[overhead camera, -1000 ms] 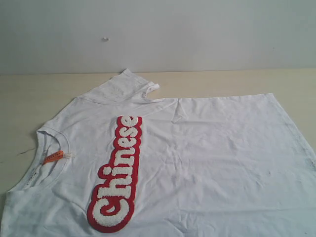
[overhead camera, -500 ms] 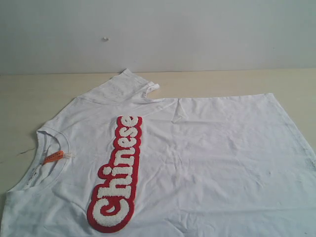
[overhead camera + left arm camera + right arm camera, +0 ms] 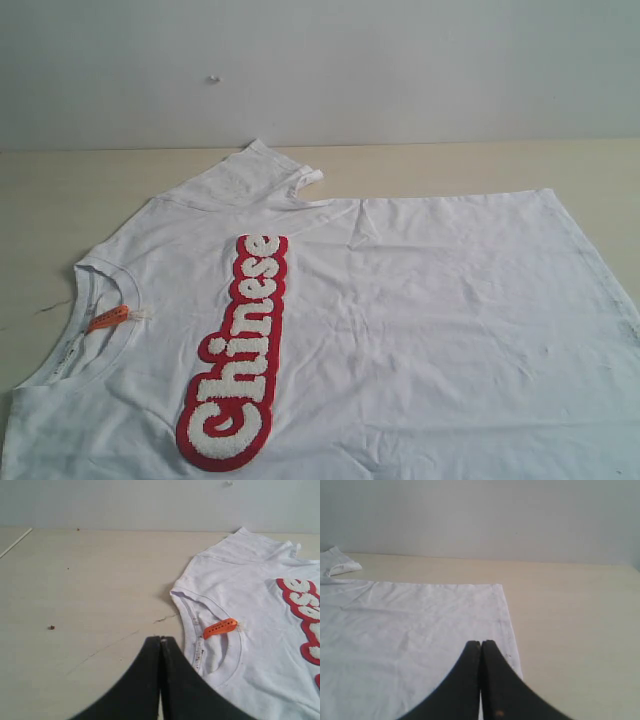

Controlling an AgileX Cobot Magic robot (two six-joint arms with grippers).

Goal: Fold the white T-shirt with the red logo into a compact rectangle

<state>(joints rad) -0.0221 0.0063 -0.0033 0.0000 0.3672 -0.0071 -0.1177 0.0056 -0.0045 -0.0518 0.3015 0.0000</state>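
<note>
The white T-shirt (image 3: 420, 320) lies spread flat, front up, with its collar (image 3: 100, 320) to the left and its hem to the right. Its red logo (image 3: 240, 350) runs along the chest. An orange neck tag (image 3: 220, 628) sits inside the collar (image 3: 235, 655). One sleeve (image 3: 255, 175) points toward the back wall. My left gripper (image 3: 161, 639) hovers shut and empty beside the collar. Over the shirt's hem corner (image 3: 505, 625), my right gripper (image 3: 480, 643) is shut with nothing in it. Neither gripper shows in the exterior view.
The pale wooden table (image 3: 60, 200) shows bare wood left of the collar and behind the shirt. A grey wall (image 3: 400, 70) stands along the table's back edge. A thin crack (image 3: 165, 617) and small specks mark the tabletop near the collar.
</note>
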